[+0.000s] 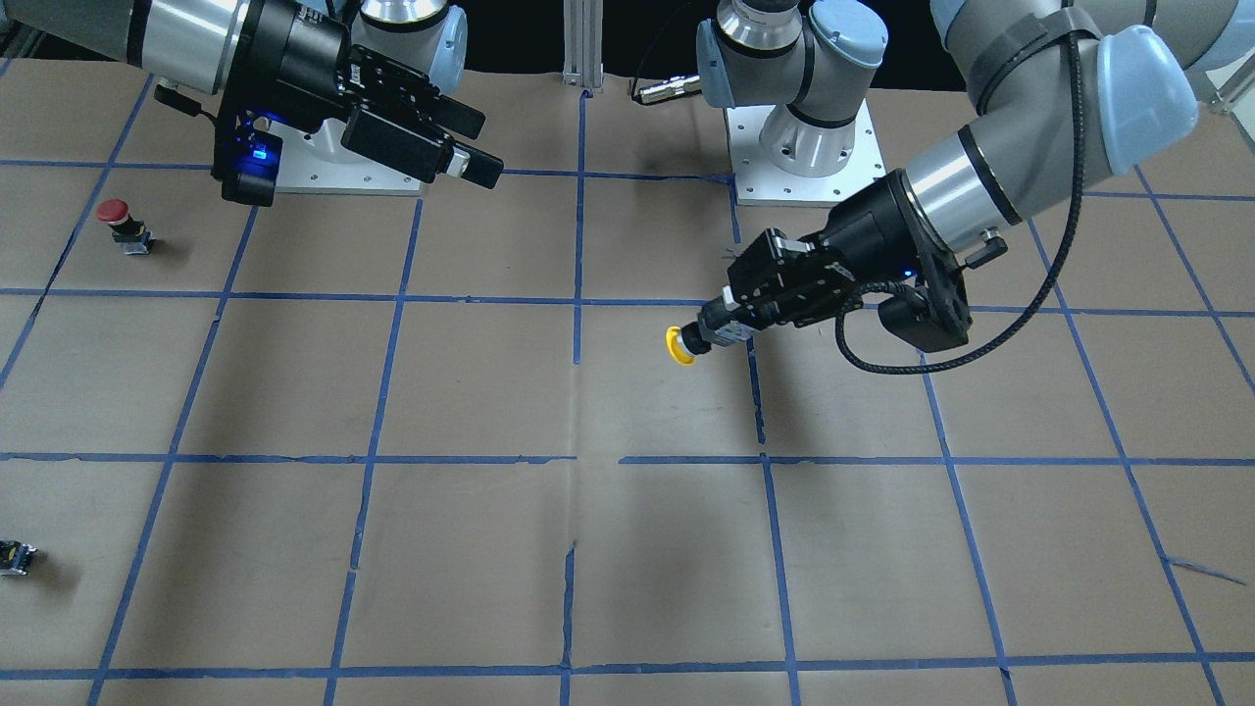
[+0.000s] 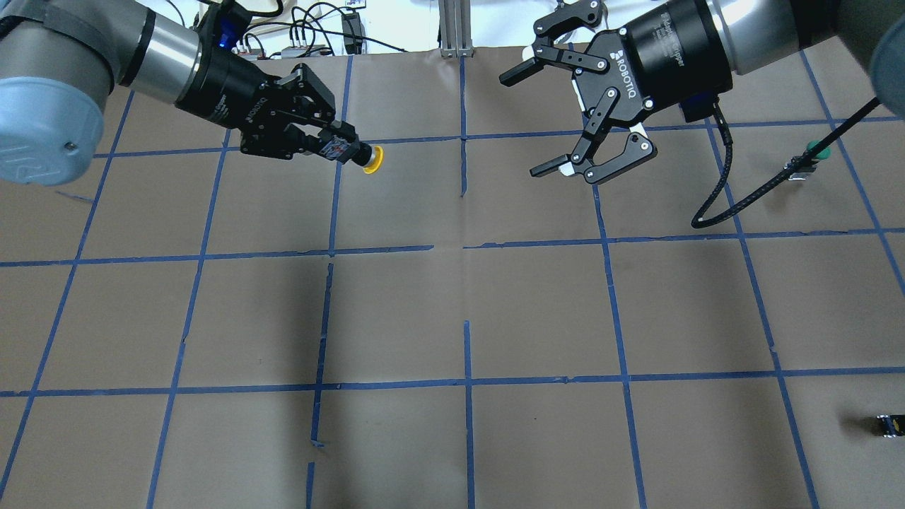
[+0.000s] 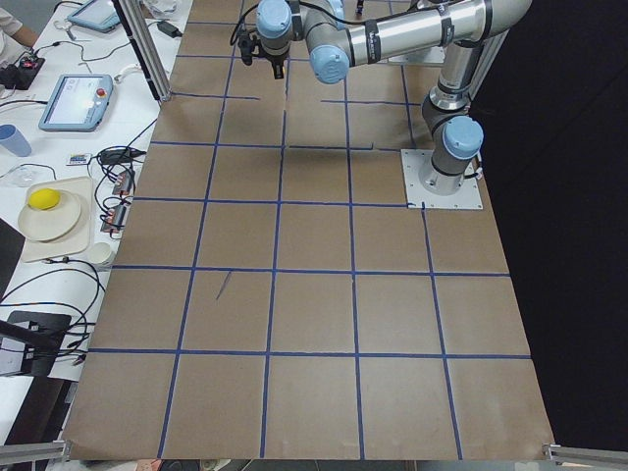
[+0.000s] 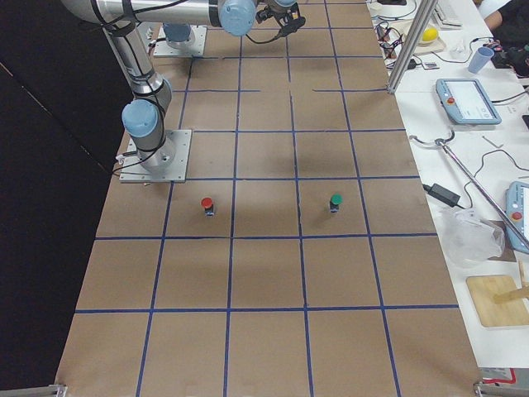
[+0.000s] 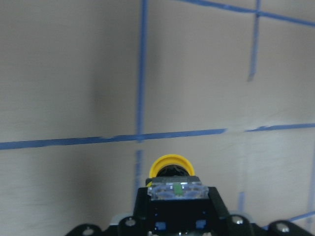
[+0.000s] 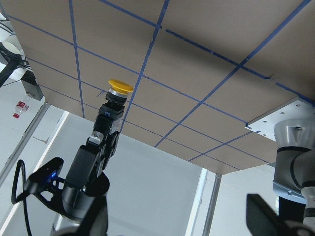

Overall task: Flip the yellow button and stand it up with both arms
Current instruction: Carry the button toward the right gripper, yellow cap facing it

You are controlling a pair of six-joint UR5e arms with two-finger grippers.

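Note:
My left gripper [image 2: 338, 145] is shut on the grey-black contact block of the yellow button [image 2: 372, 160] and holds it sideways above the table, cap pointing toward the table's middle. In the front view the left gripper [image 1: 721, 328] and the button's cap [image 1: 678, 345] show right of centre. The left wrist view shows the button [image 5: 170, 166] just past the fingertips. My right gripper [image 2: 530, 121] is open and empty, raised, a grid square away from the cap; it also shows in the front view [image 1: 478, 147]. The right wrist view shows the button [image 6: 120, 87] in the left gripper [image 6: 110, 115].
A red-capped button [image 1: 116, 218] stands on the right arm's side, also in the right side view [image 4: 207, 204]. A green-capped button [image 2: 816, 150] stands near it. Only the green button's dark base shows at the front view's edge. Both arm bases [image 1: 809, 147] sit at the robot's edge.

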